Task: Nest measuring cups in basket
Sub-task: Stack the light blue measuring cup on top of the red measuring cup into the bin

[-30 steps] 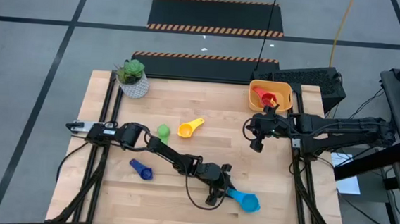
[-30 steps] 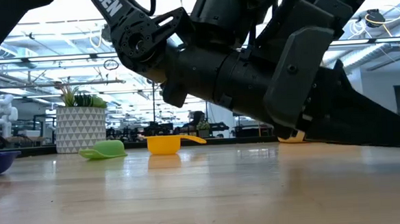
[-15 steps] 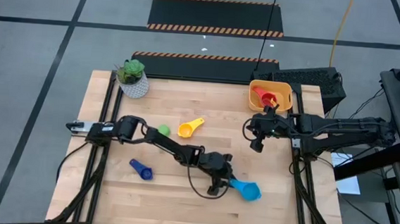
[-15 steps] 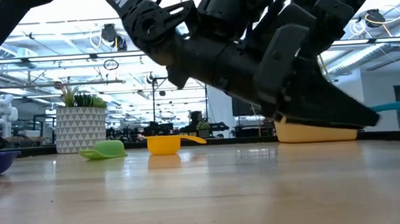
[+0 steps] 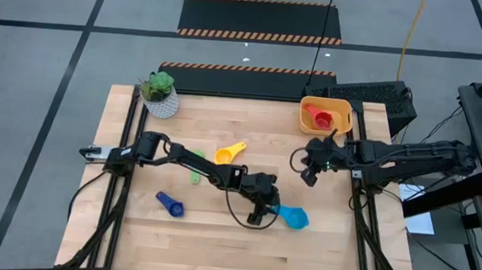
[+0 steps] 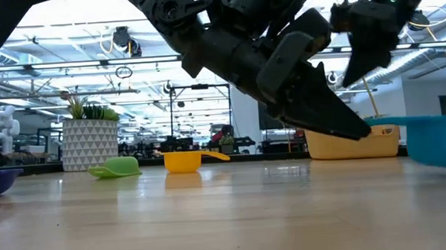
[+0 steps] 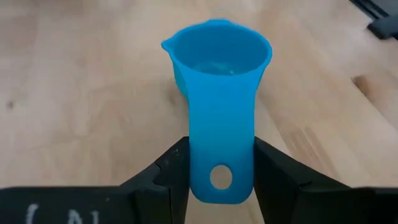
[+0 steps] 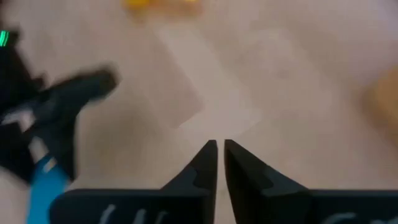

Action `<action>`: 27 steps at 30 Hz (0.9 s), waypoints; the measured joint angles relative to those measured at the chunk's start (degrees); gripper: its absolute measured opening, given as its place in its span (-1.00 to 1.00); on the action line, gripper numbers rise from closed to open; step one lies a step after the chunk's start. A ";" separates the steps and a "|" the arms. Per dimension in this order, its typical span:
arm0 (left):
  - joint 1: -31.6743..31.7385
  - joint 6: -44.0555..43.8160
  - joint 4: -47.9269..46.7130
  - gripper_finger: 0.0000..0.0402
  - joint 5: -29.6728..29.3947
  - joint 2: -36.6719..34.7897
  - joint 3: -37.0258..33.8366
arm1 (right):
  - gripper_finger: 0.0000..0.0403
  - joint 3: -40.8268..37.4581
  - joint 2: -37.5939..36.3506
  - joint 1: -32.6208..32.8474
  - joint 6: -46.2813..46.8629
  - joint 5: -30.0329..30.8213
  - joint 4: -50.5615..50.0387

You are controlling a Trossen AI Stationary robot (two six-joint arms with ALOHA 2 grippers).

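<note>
Left claw [image 5: 263,211] carrying the light blue cup [image 5: 293,216]

It pinches the cup's flat handle, bowl held just above the tabletop [image 5: 208,243], well short of the basket [image 5: 327,115]; the right claw [image 5: 309,163] hovers near the basket, fingers nearly together, empty.

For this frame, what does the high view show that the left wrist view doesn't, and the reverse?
Only the high view shows the basket holding red cups, the plant pot, the yellow cup, the dark blue cup, and the right end effector hovering near the basket. Only the left wrist view shows the hole in the blue cup's handle, pinched between the fingers. Both show the blue cup held by the left end effector above the table.
</note>
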 joint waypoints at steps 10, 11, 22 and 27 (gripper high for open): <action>0.28 -0.02 -0.94 -0.27 -0.01 -0.62 -0.04 | -0.50 -2.42 0.87 11.33 20.01 -4.82 1.71; 0.30 -0.02 -0.93 -0.27 -0.01 -0.62 -0.04 | -0.48 -2.42 1.35 12.97 21.54 -4.59 1.76; 0.30 -0.50 -1.32 -0.27 -0.05 -0.62 -0.04 | -0.46 -2.42 8.53 27.42 35.76 -4.84 1.65; 0.30 -0.87 -1.11 -0.27 -0.07 -0.62 -0.04 | -0.46 -2.42 9.88 30.84 40.70 -4.71 1.64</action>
